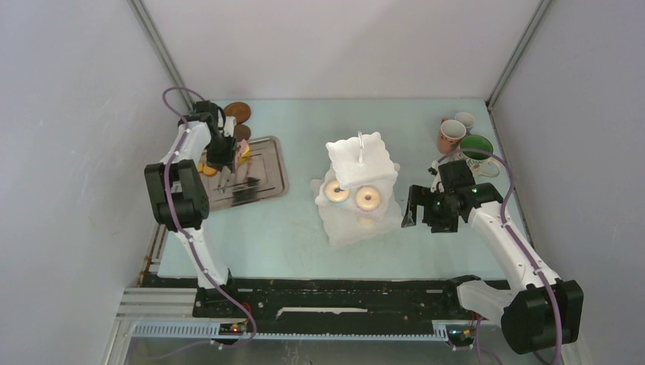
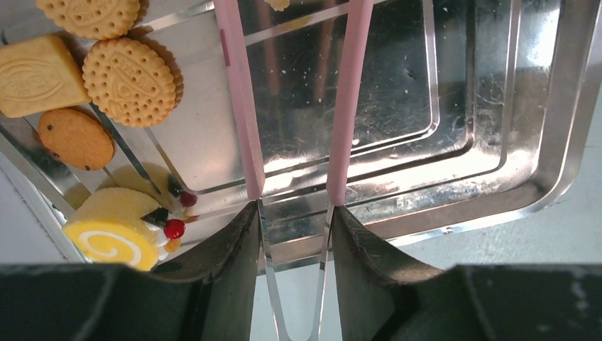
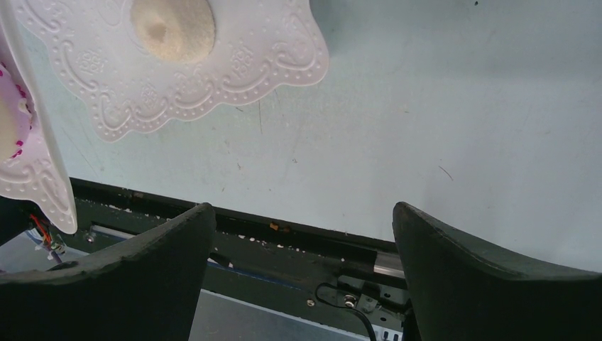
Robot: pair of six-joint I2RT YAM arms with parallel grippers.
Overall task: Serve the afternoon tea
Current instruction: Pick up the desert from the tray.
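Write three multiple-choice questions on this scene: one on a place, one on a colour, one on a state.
1. Where do the three mugs stand?
A. far right corner of the table
B. near left corner
C. centre
2. What colour are the tongs?
A. green
B. pink
C. black
3. How are the fingers of the right gripper?
A. shut tight
B. shut on a mug
C. open, empty
Answers: 1 A, the top view shows them at the back right; 2 B, both arms look pink in the left wrist view; 3 C, a wide gap shows only table.
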